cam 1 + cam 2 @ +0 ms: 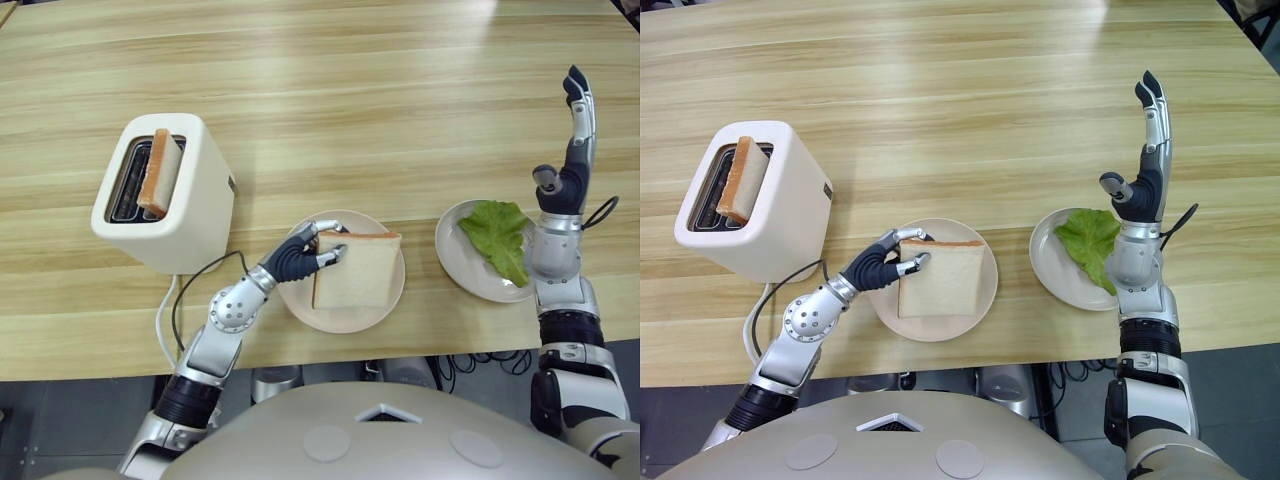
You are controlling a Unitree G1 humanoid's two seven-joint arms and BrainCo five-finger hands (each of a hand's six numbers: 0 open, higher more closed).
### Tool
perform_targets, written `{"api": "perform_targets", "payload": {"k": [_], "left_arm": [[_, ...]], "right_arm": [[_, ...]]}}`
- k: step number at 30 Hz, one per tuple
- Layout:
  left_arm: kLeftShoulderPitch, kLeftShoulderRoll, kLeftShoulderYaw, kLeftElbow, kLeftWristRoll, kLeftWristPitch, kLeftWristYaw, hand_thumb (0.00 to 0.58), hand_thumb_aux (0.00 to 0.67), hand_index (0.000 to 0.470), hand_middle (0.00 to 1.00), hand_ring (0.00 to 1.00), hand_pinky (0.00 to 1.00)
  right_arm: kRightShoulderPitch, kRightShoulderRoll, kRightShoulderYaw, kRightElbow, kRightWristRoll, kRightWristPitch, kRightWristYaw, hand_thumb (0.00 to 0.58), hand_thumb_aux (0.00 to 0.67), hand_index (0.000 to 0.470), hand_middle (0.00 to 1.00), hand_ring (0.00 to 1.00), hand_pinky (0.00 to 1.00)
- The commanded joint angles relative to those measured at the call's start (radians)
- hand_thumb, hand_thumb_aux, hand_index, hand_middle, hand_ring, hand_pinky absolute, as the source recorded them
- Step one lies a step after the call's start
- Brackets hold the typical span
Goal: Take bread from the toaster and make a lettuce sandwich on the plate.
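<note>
The left hand pinches a square white bread slice above the round beige plate (a toasted slice stands in the cream toaster).

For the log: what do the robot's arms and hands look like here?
Both arms are silver metal with black bands and rounded silver wrist housings. The left hand and right hand are dark, blue-black, with silver finger segments. A thin black cable loops beside the right wrist.

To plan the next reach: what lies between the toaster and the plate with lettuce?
A plate under a bread slice, whose edge the left hand holds; both eye views show this.
</note>
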Motion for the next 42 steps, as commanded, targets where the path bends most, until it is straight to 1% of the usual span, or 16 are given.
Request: {"api": "perform_targets", "payload": {"k": [1,5,9,10,11,15,26,32,36,37,39,41,42], "left_arm": [[0.002,0.007,0.003,0.039,0.078,-0.025,0.053,0.58,0.67,0.46,1.0,1.0,1.0],[-0.02,0.013,0.042,0.032,0.144,-0.037,0.125,0.58,0.67,0.46,1.0,1.0,1.0],[-0.028,0.031,0.04,0.035,0.189,-0.038,0.139,0.58,0.67,0.46,1.0,1.0,1.0],[-0.028,0.037,0.032,0.044,0.216,-0.041,0.146,0.571,0.589,0.404,1.0,1.0,1.0],[-0.028,0.043,0.021,0.049,0.242,-0.045,0.152,0.0,0.0,0.0,1.0,1.0,1.0],[-0.023,0.04,0.012,0.048,0.274,-0.043,0.168,0.0,0.0,0.0,1.0,1.0,1.0],[-0.043,0.068,0.063,0.048,0.295,-0.017,0.199,0.0,0.0,0.0,1.0,1.0,1.0],[-0.055,0.083,0.125,-0.034,0.403,0.066,0.262,0.0,0.0,0.0,1.0,1.0,1.0],[-0.061,0.075,0.147,-0.061,0.41,0.091,0.281,0.0,0.0,0.0,1.0,1.0,1.0],[-0.06,0.072,0.145,-0.057,0.404,0.088,0.284,0.0,0.0,0.0,1.0,1.0,1.0],[-0.056,0.063,0.136,-0.052,0.393,0.085,0.283,0.0,0.0,0.0,1.0,1.0,1.0],[-0.047,0.051,0.13,-0.052,0.385,0.07,0.291,0.0,0.0,0.0,1.0,1.0,1.0],[-0.04,0.04,0.133,-0.054,0.373,0.064,0.296,0.0,0.0,0.0,0.71,0.71,0.71]], "right_arm": [[0.002,-0.014,0.004,0.009,-0.001,0.002,-0.002,0.0,0.0,0.0,0.0,0.0,0.0],[0.006,-0.017,0.007,0.01,0.001,0.002,-0.003,0.0,0.0,0.0,0.0,0.0,0.0],[0.007,-0.017,0.009,0.013,-0.001,0.001,-0.006,0.0,0.0,0.0,0.0,0.0,0.0],[0.007,-0.017,0.009,0.013,-0.002,0.001,-0.007,0.0,0.0,0.0,0.0,0.0,0.0],[0.007,-0.017,0.01,0.012,-0.004,-0.001,-0.009,0.0,0.0,0.0,0.0,0.0,0.0],[0.005,-0.02,0.017,0.013,-0.01,-0.005,-0.012,0.0,0.0,0.0,0.0,0.0,0.0],[0.001,-0.019,0.03,0.018,-0.014,-0.005,-0.016,0.0,0.0,0.0,0.0,0.0,0.0],[-0.002,-0.025,0.031,0.023,-0.013,-0.005,-0.018,0.0,0.0,0.0,0.0,0.0,0.0],[0.001,-0.037,0.034,0.035,-0.026,-0.007,-0.018,0.0,0.0,0.0,0.0,0.0,0.0],[0.008,-0.051,0.039,0.036,-0.06,-0.004,-0.03,0.0,0.0,0.0,0.0,0.0,0.0],[0.035,-0.099,0.062,0.021,-0.192,0.014,-0.08,0.0,0.0,0.0,0.0,0.0,0.0],[0.06,-0.158,0.097,0.008,-0.343,0.072,-0.166,0.0,0.0,0.0,0.0,0.0,0.0],[0.07,-0.187,0.115,0.01,-0.4,0.098,-0.207,0.0,0.0,0.0,0.0,0.0,0.0]]}}
